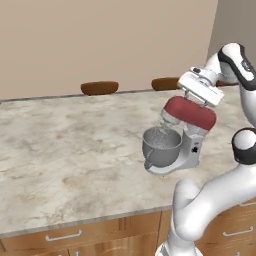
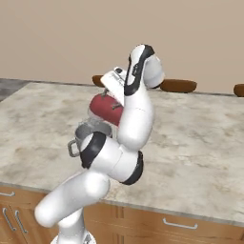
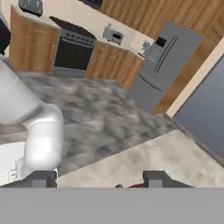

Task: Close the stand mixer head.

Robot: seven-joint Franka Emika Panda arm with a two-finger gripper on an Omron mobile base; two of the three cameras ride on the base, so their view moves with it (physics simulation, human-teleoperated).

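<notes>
One head (image 1: 190, 113), dark red and tilted up above the bowl (image 1: 160, 145), is pressed from above by the jaws, which are parted and grasp nothing, well in from the counter's (image 1: 75, 145) right edge.

A home kitchen: marble counter (image 1: 75, 150), oven (image 3: 72, 54), fridge (image 3: 164, 65), wooden cabinets (image 3: 111, 63).

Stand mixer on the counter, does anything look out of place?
The stand mixer head is tilted up, its whisk raised above the grey bowl instead of seated in it. The end effector sits at its top.
</notes>
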